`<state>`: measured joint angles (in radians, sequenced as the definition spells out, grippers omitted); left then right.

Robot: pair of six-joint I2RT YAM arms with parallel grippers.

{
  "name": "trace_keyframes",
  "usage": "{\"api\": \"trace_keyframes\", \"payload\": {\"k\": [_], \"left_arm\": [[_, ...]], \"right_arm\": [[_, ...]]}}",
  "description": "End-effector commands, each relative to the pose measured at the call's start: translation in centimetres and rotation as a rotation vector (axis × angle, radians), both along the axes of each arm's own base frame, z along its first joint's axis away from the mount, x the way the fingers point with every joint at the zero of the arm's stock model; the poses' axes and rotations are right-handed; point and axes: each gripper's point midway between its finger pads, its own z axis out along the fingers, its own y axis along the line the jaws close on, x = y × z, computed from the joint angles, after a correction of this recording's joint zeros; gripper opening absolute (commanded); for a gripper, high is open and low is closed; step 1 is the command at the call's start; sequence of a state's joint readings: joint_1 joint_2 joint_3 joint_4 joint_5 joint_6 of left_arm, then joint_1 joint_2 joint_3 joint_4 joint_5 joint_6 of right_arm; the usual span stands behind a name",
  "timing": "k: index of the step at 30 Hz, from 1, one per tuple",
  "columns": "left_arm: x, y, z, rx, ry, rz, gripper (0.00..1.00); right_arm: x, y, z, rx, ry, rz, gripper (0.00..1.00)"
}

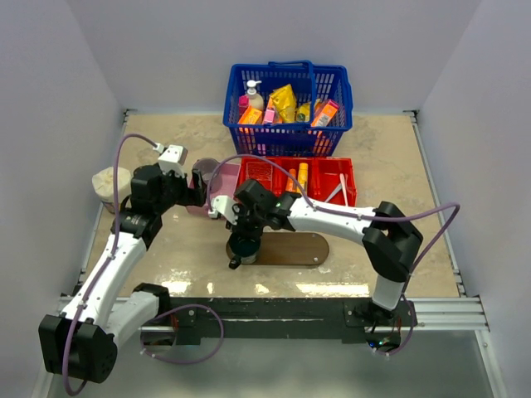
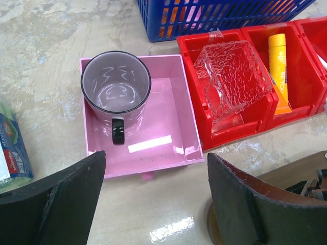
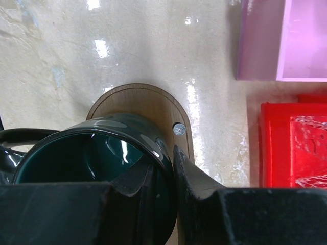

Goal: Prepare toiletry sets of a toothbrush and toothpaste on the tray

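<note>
Right wrist view showed the right tool point(image 3: 164, 168) clamped on a glossy dark-green mug point(image 3: 76, 158) by its rim, above the brown wooden tray point(image 3: 138, 99); the left tool point(image 2: 156, 176) gaped nearby. An orange-yellow toothpaste tube point(image 2: 278, 56) lay beyond the tray. That rim-only grip might let the mug tip.

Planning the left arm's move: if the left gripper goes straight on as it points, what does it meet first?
Likely the pink box, its near rim ahead of the open left gripper; if it travels higher, the purple mug inside. Depth is unclear.
</note>
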<state>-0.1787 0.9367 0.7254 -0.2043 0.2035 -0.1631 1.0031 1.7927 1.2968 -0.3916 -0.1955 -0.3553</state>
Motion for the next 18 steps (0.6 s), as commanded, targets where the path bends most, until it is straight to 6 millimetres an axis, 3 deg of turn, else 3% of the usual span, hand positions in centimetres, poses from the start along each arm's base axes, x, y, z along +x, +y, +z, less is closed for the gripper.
{"api": "trace_keyframes", "payload": {"k": [1, 18], "left_arm": [[0.3, 0.4, 0.4, 0.014, -0.031, 0.01, 0.85], [0.3, 0.4, 0.0, 0.017, -0.015, 0.01, 0.85]], "right_arm": [[1.5, 2.6, 4.9, 0.122, -0.094, 0.019, 0.0], [1.8, 2.7, 3.2, 0.066, -0.085, 0.039, 0.0]]}}
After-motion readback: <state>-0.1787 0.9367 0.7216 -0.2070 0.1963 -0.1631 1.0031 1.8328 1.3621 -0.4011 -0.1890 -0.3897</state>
